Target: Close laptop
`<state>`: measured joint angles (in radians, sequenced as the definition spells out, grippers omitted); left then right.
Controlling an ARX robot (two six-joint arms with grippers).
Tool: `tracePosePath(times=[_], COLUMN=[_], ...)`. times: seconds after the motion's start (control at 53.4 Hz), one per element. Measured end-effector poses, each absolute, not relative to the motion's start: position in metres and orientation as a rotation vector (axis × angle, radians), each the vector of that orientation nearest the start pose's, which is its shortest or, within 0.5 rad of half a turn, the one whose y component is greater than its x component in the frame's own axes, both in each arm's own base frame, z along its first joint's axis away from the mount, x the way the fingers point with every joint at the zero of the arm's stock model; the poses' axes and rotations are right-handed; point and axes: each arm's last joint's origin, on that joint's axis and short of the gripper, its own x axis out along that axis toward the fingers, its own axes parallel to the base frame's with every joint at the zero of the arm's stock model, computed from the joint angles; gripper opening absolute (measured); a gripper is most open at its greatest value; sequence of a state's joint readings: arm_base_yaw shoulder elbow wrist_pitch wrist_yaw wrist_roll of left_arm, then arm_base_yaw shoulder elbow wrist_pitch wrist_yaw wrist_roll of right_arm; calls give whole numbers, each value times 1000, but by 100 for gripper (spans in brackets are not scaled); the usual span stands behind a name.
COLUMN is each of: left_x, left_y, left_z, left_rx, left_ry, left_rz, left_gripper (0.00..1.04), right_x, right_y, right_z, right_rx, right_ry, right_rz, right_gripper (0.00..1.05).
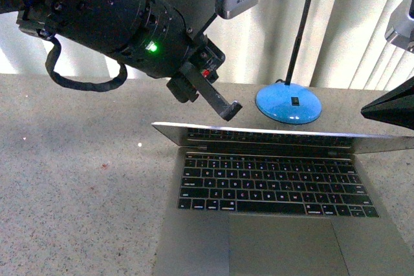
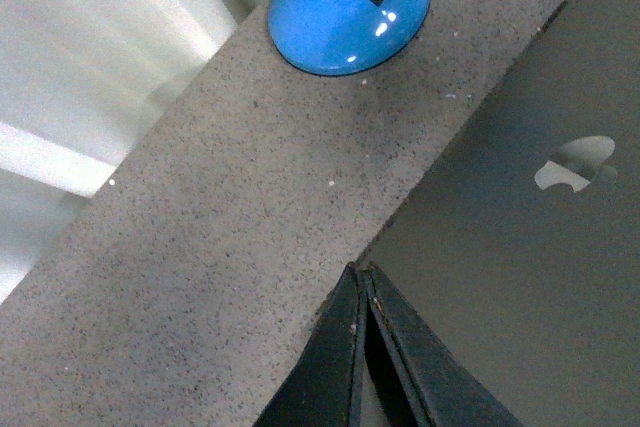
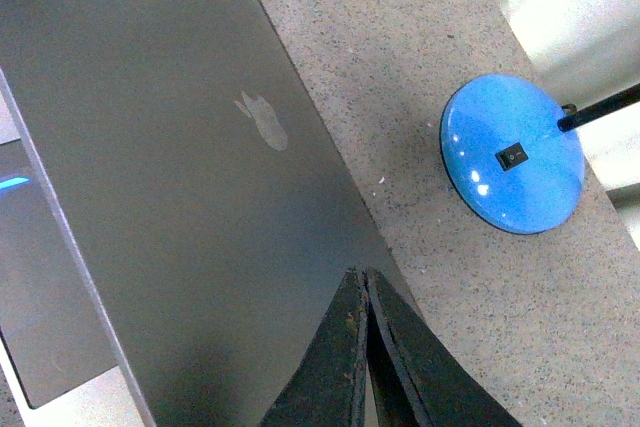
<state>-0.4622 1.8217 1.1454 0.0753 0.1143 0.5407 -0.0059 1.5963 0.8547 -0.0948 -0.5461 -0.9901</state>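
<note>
Silver-grey laptop (image 1: 278,244) lid leans low; left gripper (image 2: 362,271) and right gripper (image 3: 362,273), jaws pinched together as blunt pushers, seemingly poised behind it.

A speckled grey stone table (image 1: 77,179) runs back to pale, brightly backlit vertical curtains (image 1: 349,24) behind its far edge, where a glossy blue round lamp base (image 1: 288,103) with a thin black stem stands.

The laptop (image 1: 194,244) is matt silver-grey metal; the tabletop (image 1: 77,179) looks like speckled grey stone; the lamp base (image 1: 288,103) is glossy blue, smooth.
</note>
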Motion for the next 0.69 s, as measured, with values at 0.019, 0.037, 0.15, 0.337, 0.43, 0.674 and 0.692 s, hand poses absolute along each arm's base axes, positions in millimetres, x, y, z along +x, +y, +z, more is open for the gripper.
tracePosePath(times=[0.019, 0.037, 0.15, 0.337, 0.43, 0.674, 0.692], left_x=[351, 350, 345, 339, 338, 335, 335], left_y=[-179, -178, -178, -178, -178, -177, -177], left_z=[198, 197, 190, 181, 178, 173, 173], left_rx=[615, 615, 609, 595, 589, 563, 562], left_ry=[438, 444, 472, 504, 513, 529, 530], left_rz=[-712, -715, -738, -749, -749, -764, -765], left_gripper=[4, 4, 4, 4, 4, 4, 4], right_x=[310, 309, 309, 308, 308, 307, 307], right_y=[13, 13, 13, 13, 14, 15, 15], right_z=[177, 177, 176, 175, 172, 161, 161], right_rx=[-683, -684, -689, -695, -699, -712, -711], right_ry=[486, 486, 489, 491, 497, 525, 526], right_rz=[851, 852, 853, 857, 861, 881, 882], right_gripper=[3, 3, 3, 3, 3, 3, 3])
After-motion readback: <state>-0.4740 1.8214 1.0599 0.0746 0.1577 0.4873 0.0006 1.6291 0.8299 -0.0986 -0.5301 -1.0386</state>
